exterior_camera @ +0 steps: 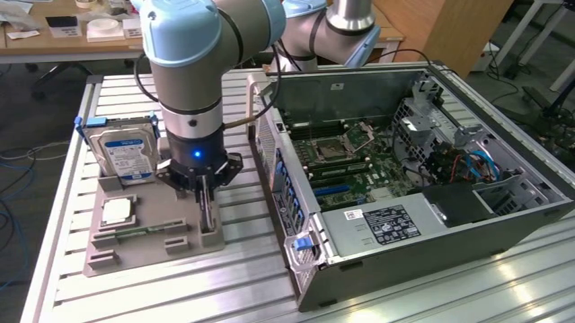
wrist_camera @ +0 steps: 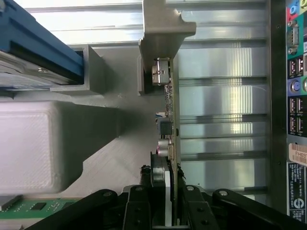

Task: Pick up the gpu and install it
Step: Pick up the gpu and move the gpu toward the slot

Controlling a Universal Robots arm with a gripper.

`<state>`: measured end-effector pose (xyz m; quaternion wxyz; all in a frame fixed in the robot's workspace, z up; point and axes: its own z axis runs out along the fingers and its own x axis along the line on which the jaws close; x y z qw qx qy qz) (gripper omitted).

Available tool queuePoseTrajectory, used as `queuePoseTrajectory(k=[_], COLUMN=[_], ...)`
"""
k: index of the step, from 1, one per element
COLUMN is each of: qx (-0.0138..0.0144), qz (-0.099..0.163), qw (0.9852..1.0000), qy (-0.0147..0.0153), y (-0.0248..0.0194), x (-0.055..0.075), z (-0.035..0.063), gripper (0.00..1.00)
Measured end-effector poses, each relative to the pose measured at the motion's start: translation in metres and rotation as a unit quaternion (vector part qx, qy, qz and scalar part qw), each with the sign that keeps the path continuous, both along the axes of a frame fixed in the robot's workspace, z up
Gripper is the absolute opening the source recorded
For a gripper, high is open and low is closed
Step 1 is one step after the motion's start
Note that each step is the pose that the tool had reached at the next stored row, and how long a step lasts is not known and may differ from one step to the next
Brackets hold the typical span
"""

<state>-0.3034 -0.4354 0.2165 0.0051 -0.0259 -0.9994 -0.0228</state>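
Exterior view first: the arm point(exterior_camera: 184, 81) comes straight down over the grey holder point(exterior_camera: 171, 259), which sits on the ribbed table point(exterior_camera: 180, 293) at the exterior view's left. The claw point(exterior_camera: 205, 199) is low over the holder's right edge. Below it the gpu point(exterior_camera: 209, 222) stands on edge as a thin dark strip, its lower end in the holder's slot. The claw's dark body covers the card's upper part, so the grip can't be read from here. On the holder's far side the hard drive point(exterior_camera: 126, 153) stands upright, and the small silver chip point(exterior_camera: 117, 212) lies flat nearer us. The open computer case point(exterior_camera: 404, 182) fills the exterior view's right, its near corner just inside the picture's bottom edge.

Wrist view now: we look down the gpu point(wrist_camera: 172, 112) edge-on, small components sticking out of one face. The claw point(wrist_camera: 169, 179) is narrowed onto it, fingers point(wrist_camera: 159, 179) against both faces, holding the card where it stands. A pale grey piece point(wrist_camera: 163, 33) caps the card's other end; it's probably the metal bracket, though it could be part of the holder point(wrist_camera: 115, 143). The hard drive point(wrist_camera: 38, 48) shows as a cropped blue edge. A green memory stick point(wrist_camera: 33, 206) is half hidden by the claw's linkage. A strip of the case's rear ports point(wrist_camera: 295, 96) is cut by the frame.
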Motion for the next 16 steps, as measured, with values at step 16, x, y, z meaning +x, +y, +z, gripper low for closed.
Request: queuePoseTrajectory(k=[16], qx=[0.0016], qz=[0.001], qw=[1.0000], qy=[0.0046], y=[0.0000], x=[0.000], z=[0.0199], gripper=[0.28])
